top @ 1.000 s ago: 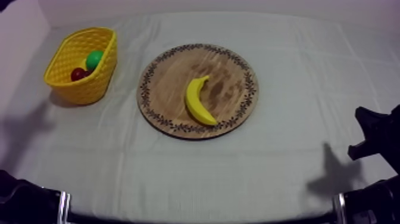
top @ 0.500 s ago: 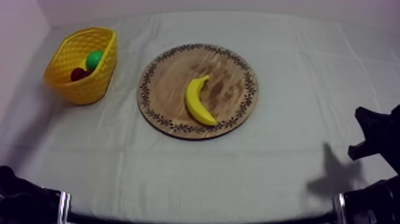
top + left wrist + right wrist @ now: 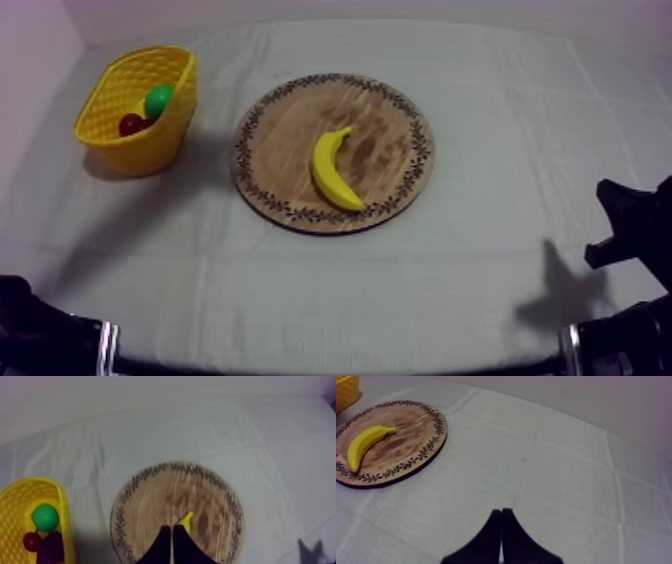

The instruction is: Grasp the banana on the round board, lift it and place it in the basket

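Yellow banana point(image 3: 186, 521) lies just beyond my left gripper's point(image 3: 171, 530) clenched, empty fingers; I'd part them first, then straddle its middle.

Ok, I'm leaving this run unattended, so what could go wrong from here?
1. The left end effector is shut; if it descends like that it could jab the banana and skid it across the wooden board.
2. The yellow basket already holds a green fruit and a small red fruit, so the long banana might rest on the rim and tip out.
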Controlling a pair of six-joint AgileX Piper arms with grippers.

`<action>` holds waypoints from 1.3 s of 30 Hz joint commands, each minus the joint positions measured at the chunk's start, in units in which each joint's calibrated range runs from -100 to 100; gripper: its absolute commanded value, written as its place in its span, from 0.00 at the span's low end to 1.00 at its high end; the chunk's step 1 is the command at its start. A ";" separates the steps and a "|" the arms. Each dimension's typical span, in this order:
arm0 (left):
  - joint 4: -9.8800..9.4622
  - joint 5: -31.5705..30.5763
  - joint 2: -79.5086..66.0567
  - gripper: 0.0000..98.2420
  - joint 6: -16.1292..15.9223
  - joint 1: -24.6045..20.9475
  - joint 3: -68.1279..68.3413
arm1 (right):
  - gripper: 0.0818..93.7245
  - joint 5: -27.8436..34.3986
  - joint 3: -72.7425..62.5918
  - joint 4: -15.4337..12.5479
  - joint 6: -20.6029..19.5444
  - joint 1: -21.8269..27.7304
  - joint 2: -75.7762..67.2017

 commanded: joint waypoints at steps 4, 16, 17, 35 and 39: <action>-0.07 0.90 4.45 0.00 2.03 1.20 0.68 | 0.00 -0.02 -0.03 0.01 0.00 0.00 0.00; 1.28 7.04 13.46 0.00 10.07 2.67 -3.07 | 0.00 -0.02 -0.03 0.01 0.01 0.00 0.00; 1.69 7.23 13.92 0.00 10.50 2.66 -2.87 | 0.00 -0.02 -0.03 0.01 0.00 0.00 0.00; 5.50 7.22 15.98 0.28 11.47 2.67 -0.55 | 0.00 -0.02 -0.03 0.01 0.00 0.00 0.00; 6.44 7.19 16.16 0.55 9.94 2.56 -0.03 | 0.00 -0.02 -0.03 0.01 0.00 0.00 0.00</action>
